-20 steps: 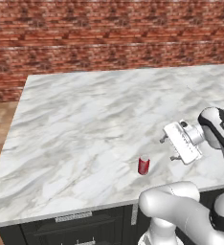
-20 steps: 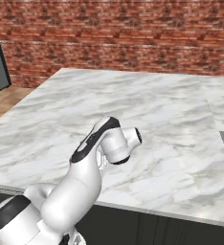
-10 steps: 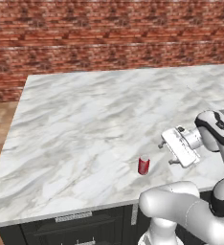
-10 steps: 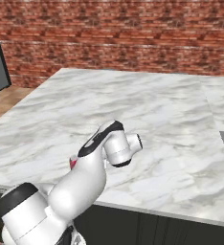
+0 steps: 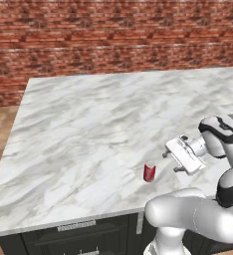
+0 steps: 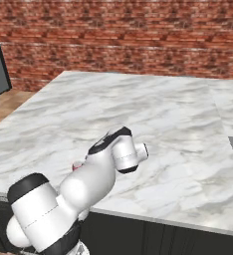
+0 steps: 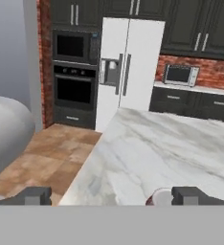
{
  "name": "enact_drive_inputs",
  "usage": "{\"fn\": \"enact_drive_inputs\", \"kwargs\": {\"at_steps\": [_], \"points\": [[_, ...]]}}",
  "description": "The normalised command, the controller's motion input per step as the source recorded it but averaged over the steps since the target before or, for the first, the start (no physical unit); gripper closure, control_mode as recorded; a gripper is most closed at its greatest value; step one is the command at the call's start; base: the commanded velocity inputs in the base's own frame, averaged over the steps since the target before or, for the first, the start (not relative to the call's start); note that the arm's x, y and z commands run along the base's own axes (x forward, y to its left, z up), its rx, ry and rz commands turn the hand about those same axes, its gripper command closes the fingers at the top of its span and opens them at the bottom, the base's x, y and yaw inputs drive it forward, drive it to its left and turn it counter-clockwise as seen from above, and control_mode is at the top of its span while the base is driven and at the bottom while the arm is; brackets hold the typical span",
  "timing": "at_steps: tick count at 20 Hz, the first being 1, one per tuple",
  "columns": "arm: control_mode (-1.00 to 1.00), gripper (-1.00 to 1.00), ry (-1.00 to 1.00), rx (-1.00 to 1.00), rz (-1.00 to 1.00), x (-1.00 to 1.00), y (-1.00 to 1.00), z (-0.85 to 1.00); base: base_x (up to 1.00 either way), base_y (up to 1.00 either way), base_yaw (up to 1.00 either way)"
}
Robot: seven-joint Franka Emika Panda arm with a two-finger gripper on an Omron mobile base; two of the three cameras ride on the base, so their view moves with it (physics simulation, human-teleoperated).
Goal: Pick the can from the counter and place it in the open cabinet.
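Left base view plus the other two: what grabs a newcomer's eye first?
The small red can standing alone near the front edge of the big white marble counter, against a red brick wall. Just right of it hovers the open gripper on the white arm, apart from the can. In the hand view, a white fridge and black wall oven stand beyond the counter's end.

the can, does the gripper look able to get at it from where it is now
Probably yes. The can stands upright and alone on the counter, with nothing beside it. The gripper hangs close to its right with jaws wide open, and the hand view shows the can's top low between them.
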Motion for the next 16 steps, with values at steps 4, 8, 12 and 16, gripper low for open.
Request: {"fn": "enact_drive_inputs", "kwargs": {"at_steps": [4,8,12,16], "points": [[-1.0,-1.0,0.08,0.03,0.0,0.21,0.0,-0.2,0.0,0.0,0.0],[-1.0,-1.0,0.0,0.02,0.0,0.23,0.0,-0.2,0.0,0.0,0.0],[-1.0,-1.0,0.0,0.0,0.0,0.23,0.0,-0.21,0.0,0.0,0.0],[-1.0,-1.0,0.0,0.0,0.0,0.2,0.0,-0.23,0.0,0.0,0.0]]}}
